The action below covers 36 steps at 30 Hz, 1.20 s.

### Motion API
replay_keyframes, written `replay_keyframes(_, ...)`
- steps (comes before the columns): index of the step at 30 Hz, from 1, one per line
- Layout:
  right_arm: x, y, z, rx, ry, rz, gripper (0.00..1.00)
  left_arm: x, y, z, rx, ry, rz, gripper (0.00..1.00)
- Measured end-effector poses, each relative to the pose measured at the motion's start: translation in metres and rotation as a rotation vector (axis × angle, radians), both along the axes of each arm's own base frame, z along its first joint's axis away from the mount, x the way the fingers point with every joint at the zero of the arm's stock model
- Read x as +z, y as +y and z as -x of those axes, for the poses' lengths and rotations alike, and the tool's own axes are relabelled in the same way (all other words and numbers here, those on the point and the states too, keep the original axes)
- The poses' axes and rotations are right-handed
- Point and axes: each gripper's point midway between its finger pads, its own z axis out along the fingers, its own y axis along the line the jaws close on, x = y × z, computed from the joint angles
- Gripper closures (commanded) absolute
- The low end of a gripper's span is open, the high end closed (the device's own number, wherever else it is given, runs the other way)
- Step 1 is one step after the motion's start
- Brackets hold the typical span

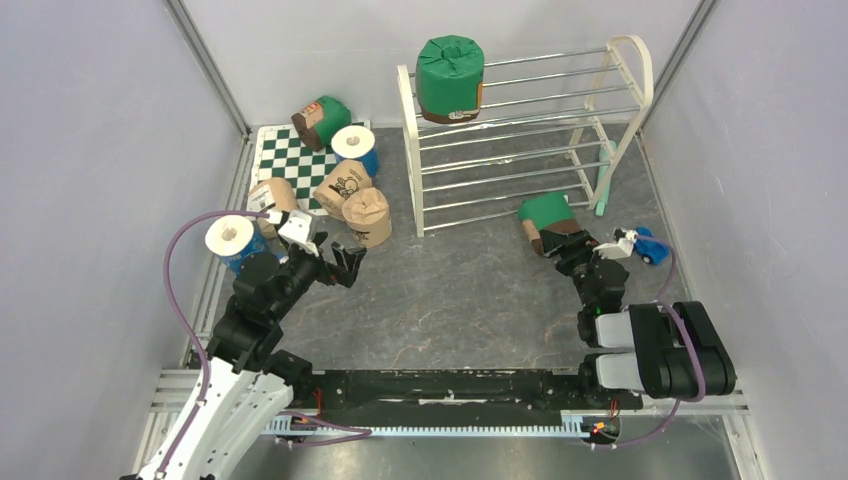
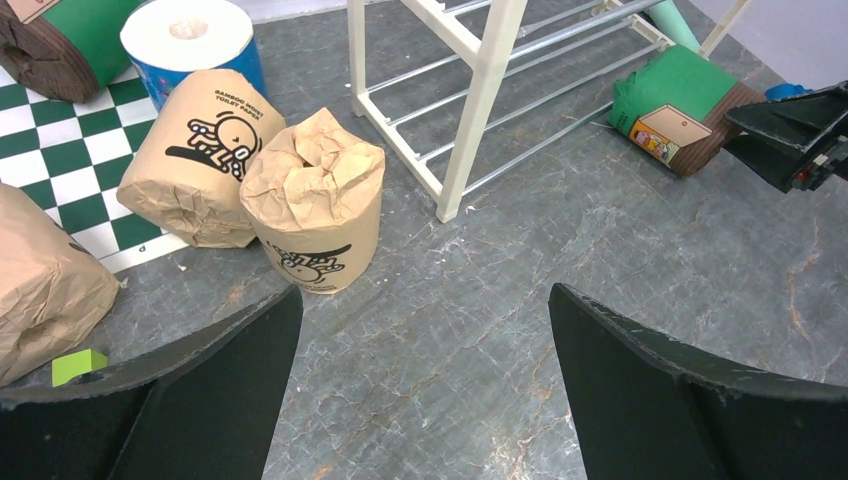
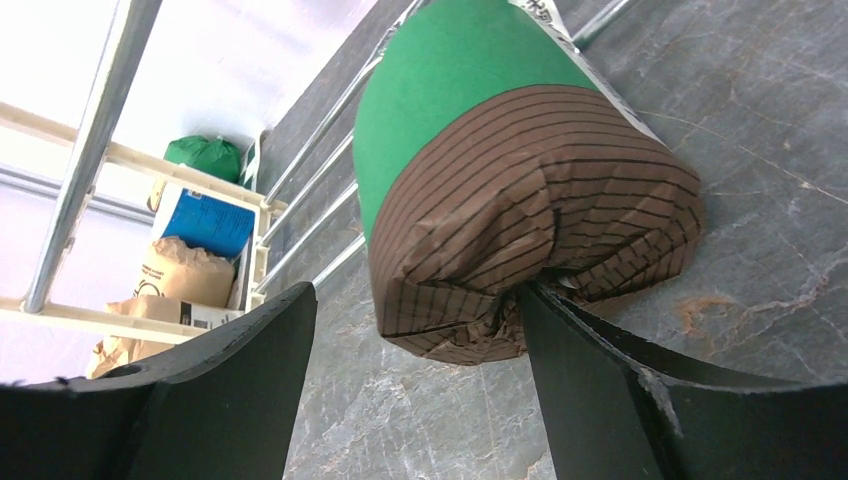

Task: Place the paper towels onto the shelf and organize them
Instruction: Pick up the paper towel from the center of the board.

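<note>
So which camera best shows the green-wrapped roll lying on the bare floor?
Right wrist view: the green-wrapped roll fills it, brown striped end foremost. Top view shows it small beside the white-framed shelf; left wrist view, distant.

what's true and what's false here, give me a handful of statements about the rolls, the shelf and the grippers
1. A green roll stands on the top tier of the shelf. True.
2. The left gripper is clamped on a tan roll. False: it is open and empty, and the nearest tan roll stands ahead of it on the floor.
3. A second green roll lies on its side on the floor at the open right gripper. True.
4. The blue toy car is on the checkered mat. False: the car sits on the grey floor near the shelf's right end, far from the mat.
5. The shelf holds three rolls. False: only one green roll is on it.
</note>
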Motion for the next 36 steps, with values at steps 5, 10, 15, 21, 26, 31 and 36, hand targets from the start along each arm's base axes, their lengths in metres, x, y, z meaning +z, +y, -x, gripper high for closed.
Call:
replay_keyframes(5,-0.008,-0.003,-0.001,-0.019,0.025,-0.009,0.19,0.000,0.000,0.000,0.000,0.000,0.000,0.00)
replay_keyframes(10,-0.014,-0.004,-0.003,-0.027,0.034,-0.011,0.23,0.000,0.000,0.000,0.000,0.001,0.000,0.00)
replay_keyframes(15,-0.015,-0.003,-0.007,-0.023,0.022,-0.016,0.36,0.000,0.000,0.000,0.000,0.001,-0.001,0.00)
replay_keyframes(21,-0.007,0.002,-0.011,0.005,-0.014,-0.029,0.60,-0.001,-0.001,0.000,-0.006,0.004,0.001,0.00)
replay_keyframes(26,0.002,0.012,-0.009,0.055,-0.050,-0.050,0.82,-0.001,-0.007,0.003,-0.030,0.025,0.035,0.00)
replay_keyframes(31,0.005,0.027,0.003,0.135,-0.052,-0.110,0.93,0.002,-0.017,0.007,-0.050,0.070,0.130,0.00)
replay_keyframes(36,0.004,0.045,0.019,0.226,-0.013,-0.204,0.94,0.009,-0.030,0.010,-0.073,0.111,0.276,0.00)
